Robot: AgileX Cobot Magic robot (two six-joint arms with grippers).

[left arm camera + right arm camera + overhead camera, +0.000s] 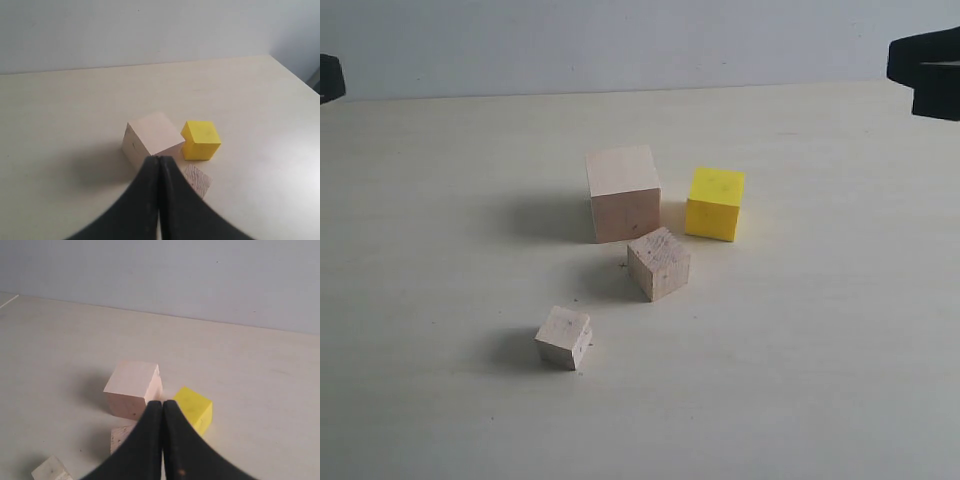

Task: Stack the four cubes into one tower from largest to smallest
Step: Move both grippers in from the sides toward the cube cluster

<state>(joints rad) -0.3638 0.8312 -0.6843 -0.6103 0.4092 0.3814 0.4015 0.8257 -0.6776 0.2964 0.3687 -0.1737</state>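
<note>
On the table [820, 350], yellow cube [714, 203] and three wooden cubes [623, 195] stand unstacked, left gripper [158, 160] and right gripper [163, 403] closed, empty

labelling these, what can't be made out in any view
Left wrist view: shut left pincer covers part of the medium pale wooden cube; the small pale wooden cube is out of sight.
Right wrist view: shut right pincer hides part of the medium cube; the bottom edge cuts off the small cube.
Exterior view: side edges cut off both arms; no pincer tips show.
</note>
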